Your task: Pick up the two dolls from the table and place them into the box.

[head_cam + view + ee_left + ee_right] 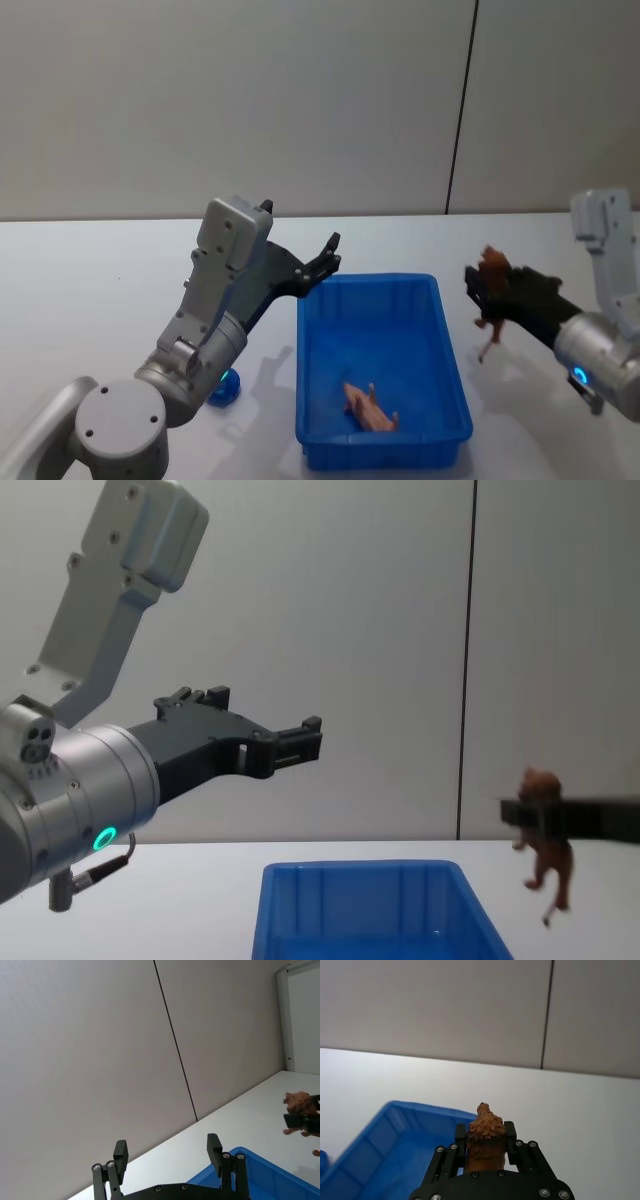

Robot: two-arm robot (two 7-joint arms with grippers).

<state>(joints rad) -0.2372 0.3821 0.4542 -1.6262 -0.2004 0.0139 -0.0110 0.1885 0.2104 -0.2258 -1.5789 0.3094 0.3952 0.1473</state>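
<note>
Contents of the bright blue rectangular plastic bin (372,281): one small tan plastic animal (370,408), lying on its side on the bin floor near the wall closest to me. The bin sits on the plain white tabletop (100,280), straight ahead between my two arms.

My right claw (495,290) is clamped on the small brown plastic animal (492,268) with thin dangling limbs. My right wrist camera shows its head poking up between my two fingers (510,1130). I hold it in the air off the bin's right side, outside the rim, with its legs hanging free above the table (from my chest camera it hangs clear of the bin's right edge).

My left claw (328,258) is spread wide and holds nothing, raised above the table at the bin's far left corner. The small round fuzzy blue toy (224,388) rests on the table near the bin's left wall, apart from it, toward the front end and partly hidden behind my left forearm.
</note>
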